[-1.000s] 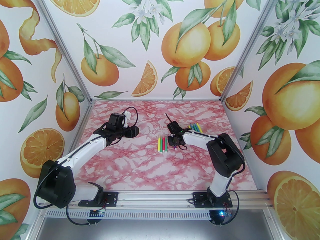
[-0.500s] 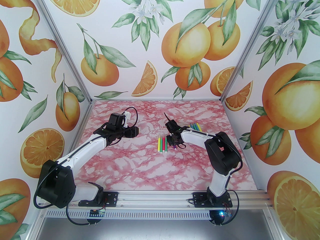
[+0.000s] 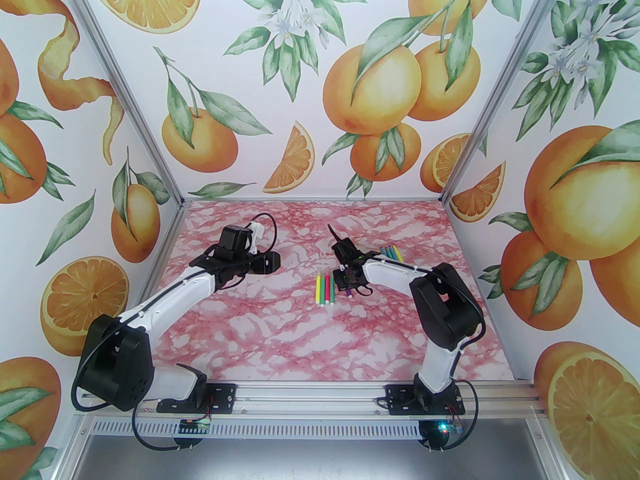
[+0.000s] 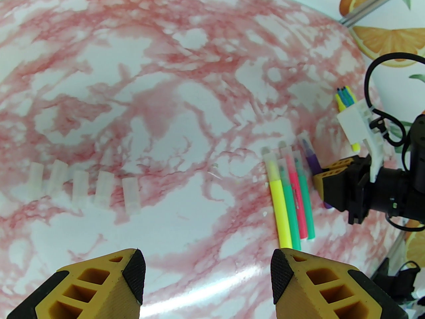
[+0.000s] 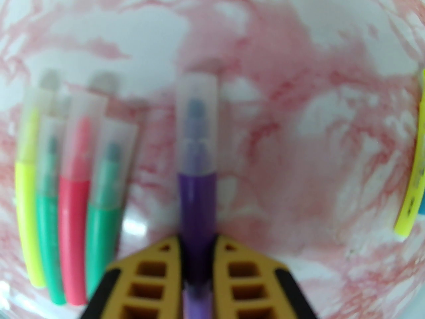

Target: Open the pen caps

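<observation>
Four capped pens [image 3: 325, 288] lie side by side in a row mid-table, so I place everything else from that row. Just right of it lies a purple pen [image 5: 197, 194], and the right gripper [image 5: 197, 244] is clamped tight on its barrel below the cap [image 5: 196, 121], which is on and points away from the arm bases. Well left of the row, five loose caps [image 4: 83, 188] sit lined up on the table [image 3: 300, 338]. Behind the row and farther right is a bunch of pens [image 3: 390, 253] that look uncapped. The left gripper [image 4: 207, 261] hangs above the table left of the row, jaws apart with nothing between them. These pens look light, stiff and slick, so I'd judge one slips or rolls under a loose pinch. The barrel suits one hold and the cap's middle the other, pulled straight along the pen. That cap looks thin and may squash if squeezed hard.
</observation>
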